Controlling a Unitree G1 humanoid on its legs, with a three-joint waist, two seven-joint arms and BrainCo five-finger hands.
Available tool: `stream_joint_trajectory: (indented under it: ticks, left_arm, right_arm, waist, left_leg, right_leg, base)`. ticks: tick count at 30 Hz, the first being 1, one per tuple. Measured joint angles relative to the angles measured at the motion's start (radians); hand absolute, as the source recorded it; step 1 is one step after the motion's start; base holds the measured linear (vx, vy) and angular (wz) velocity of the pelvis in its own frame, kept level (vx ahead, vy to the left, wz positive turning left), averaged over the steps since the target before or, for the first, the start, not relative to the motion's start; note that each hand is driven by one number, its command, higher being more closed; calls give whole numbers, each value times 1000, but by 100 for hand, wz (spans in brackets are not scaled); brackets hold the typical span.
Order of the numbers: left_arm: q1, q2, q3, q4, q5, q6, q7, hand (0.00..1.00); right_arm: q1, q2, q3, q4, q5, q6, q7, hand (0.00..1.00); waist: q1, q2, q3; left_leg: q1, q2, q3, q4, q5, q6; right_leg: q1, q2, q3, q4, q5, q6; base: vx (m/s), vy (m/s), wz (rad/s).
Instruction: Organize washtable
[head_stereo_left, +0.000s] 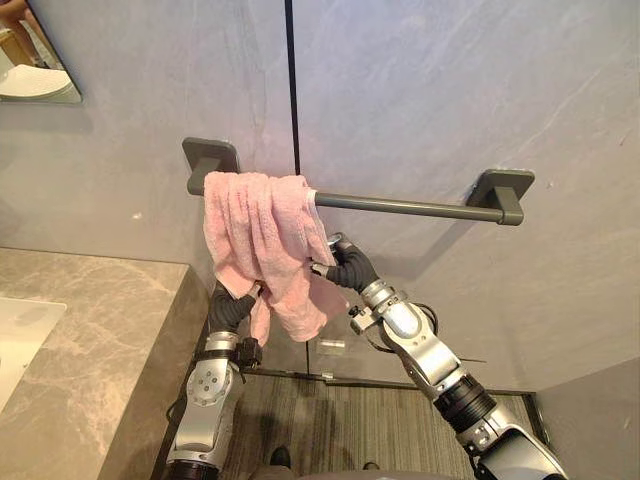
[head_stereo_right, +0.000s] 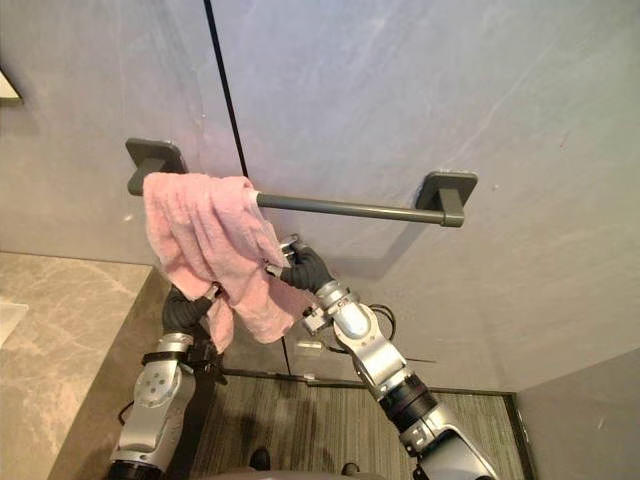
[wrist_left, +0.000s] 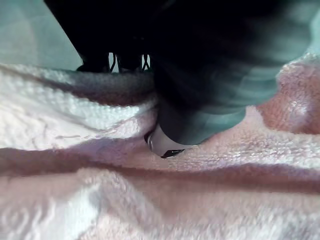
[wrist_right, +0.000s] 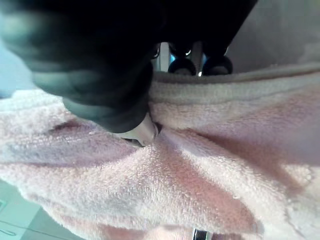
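The pink towel hangs bunched over one end of the dark towel bar, directly above the left hand and just to the left of the right hand, with both hands gripping it. The left hand reaches up under the towel's lower left folds. In its wrist view the thumb presses into the pile on the near side while dark fingertips show past the fold on the far side, so the cloth is pinched between them. The right hand sits higher, at the towel's right edge just below the bar. Its own wrist view shows the same grip, with its thumb dug into the pink cloth and its fingertips hooked over the hemmed edge from behind. Between the two hands a tail of the towel droops down, ending lower than the right hand and about level with the left wrist. The bar's bare length runs away to the right of the right hand as far as its bracket, and the bracket at the other end sits above the left hand, half covered by the towel. Both brackets are fixed to the grey stone wall. To the left of the left hand lies the marbled counter with a white basin at its far edge, and a mirror corner shows high above that. Below both hands is striped flooring.
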Motion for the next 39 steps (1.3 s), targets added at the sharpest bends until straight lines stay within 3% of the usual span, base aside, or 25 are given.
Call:
stream_joint_trajectory:
  ticks: [7, 10, 19, 24, 31, 39]
  left_arm:
    - [17, -4, 33, -61, 0, -2, -3, 100]
    - [27, -7, 34, -97, 0, -19, -11, 100]
    - [22, -33, 33, -140, -1, -28, -48, 100]
    - [25, -53, 96, -136, -37, -28, -43, 100]
    - [10, -82, 94, -94, -57, -28, -47, 100]
    - [-15, -104, 107, -6, -71, -27, -47, 100]
  right_arm:
    - [116, -59, -144, -121, 1, 0, 8, 100]
    - [143, -79, -193, -159, 3, -2, 19, 100]
    - [200, -79, -280, -230, 76, -6, 38, 100]
    - [233, -63, -417, -230, 152, -27, 35, 100]
    - [247, -55, -428, -227, 166, -28, 35, 100]
    - [255, -12, -428, -149, 155, -24, 36, 100]
  waist:
    - [-6, 1, 0]
    - [-23, 4, 0]
    - [-35, 14, 1]
    - [-39, 24, 1]
    - [-64, 45, -2]
    - [-75, 46, -1]
  left_leg:
    - [3, -1, 1, 0, 0, 0]
    - [3, -1, 2, 0, 0, 0]
    - [2, -1, 6, 0, -1, -1]
    - [1, -1, 5, 0, -2, 0]
    - [-2, -1, 6, 0, -3, -2]
    - [-3, -1, 5, 0, -4, -3]
  right_leg:
    - [-1, -1, 2, 2, 0, 0]
    - [-1, -1, 4, 1, 0, 1]
    - [-1, 0, 7, -7, 1, 1]
    - [-2, 0, 6, -11, 3, 3]
    - [-8, 1, 7, -14, 4, 3]
    - [-2, 1, 7, -15, 4, 3]
  base:
    - [-21, -1, -1]
    - [0, 0, 0]
    - [-1, -1, 0]
    - [0, 0, 0]
    - [0, 0, 0]
    - [0, 0, 0]
